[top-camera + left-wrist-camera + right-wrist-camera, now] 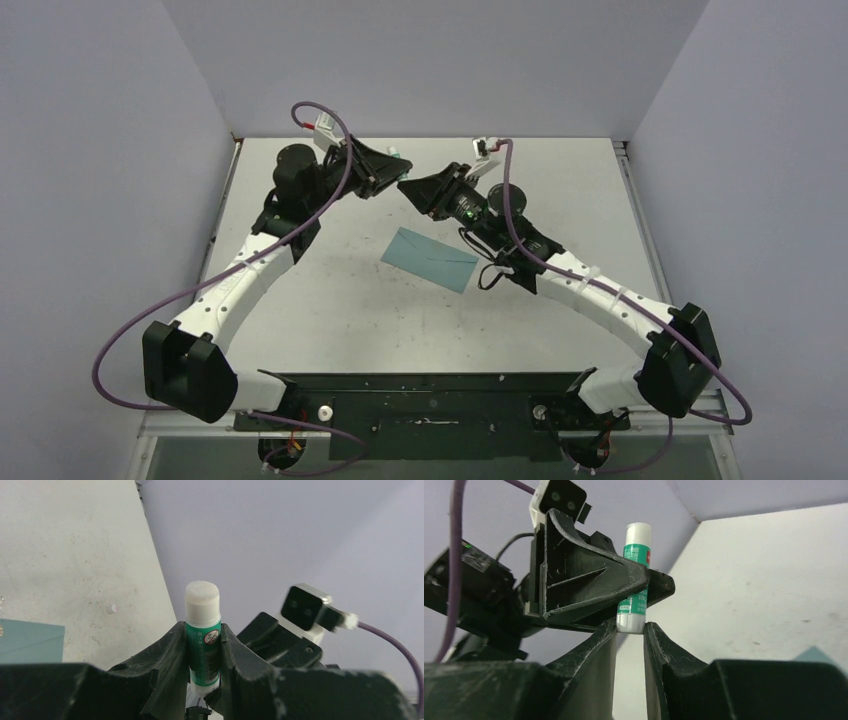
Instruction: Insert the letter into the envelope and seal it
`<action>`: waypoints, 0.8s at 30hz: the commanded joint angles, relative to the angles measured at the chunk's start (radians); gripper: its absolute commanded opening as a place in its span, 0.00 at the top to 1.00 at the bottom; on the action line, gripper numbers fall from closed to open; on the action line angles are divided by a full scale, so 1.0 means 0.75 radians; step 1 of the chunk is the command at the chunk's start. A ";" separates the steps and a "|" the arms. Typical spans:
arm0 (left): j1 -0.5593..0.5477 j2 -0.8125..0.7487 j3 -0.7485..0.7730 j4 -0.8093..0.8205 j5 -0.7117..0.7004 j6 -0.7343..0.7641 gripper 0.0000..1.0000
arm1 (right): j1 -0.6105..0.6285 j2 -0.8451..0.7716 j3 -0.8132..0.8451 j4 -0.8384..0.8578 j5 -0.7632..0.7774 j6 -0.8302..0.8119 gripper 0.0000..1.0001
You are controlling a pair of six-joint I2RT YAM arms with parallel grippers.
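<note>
Both grippers meet above the far middle of the table (300,310), raised off its surface. The left gripper (202,630) is clamped on a glue stick (202,645), its two fingers pressing the green label from either side. The stick stands upright between them, and its white top shows above the fingertips. From the overhead view, the left gripper (385,168) reaches in from the left and the right gripper (412,188) from the right, their tips touching at the stick.

In the right wrist view, the right gripper (630,630) comes up from below. Its fingertips (606,640) are drawn in against the white lower end of the glue stick (634,580), one on each side, with no gap showing.

The envelope (430,258) lies flat on the table, near its middle. It is turned at a slant, nearer than both grippers and apart from them. Its triangular flap lies folded down. A corner of it shows at the left edge of the left wrist view (30,640). A small white bit (111,608) lies on the table beyond it; I cannot tell what it is.
</note>
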 commanded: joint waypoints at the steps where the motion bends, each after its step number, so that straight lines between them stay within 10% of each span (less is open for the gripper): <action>1: -0.012 -0.053 0.025 -0.064 0.038 0.004 1.00 | 0.079 0.013 0.166 -0.487 0.324 -0.602 0.95; 14: 0.003 -0.051 0.017 -0.142 -0.014 0.020 1.00 | 0.338 0.177 0.333 -0.713 1.143 -1.255 0.92; 18: 0.018 -0.055 0.001 -0.104 0.006 0.055 1.00 | 0.281 0.002 0.272 -0.640 0.765 -0.926 0.23; 24: 0.037 -0.050 -0.013 0.050 0.111 0.061 1.00 | -0.028 -0.256 0.043 -0.282 0.073 -0.292 0.05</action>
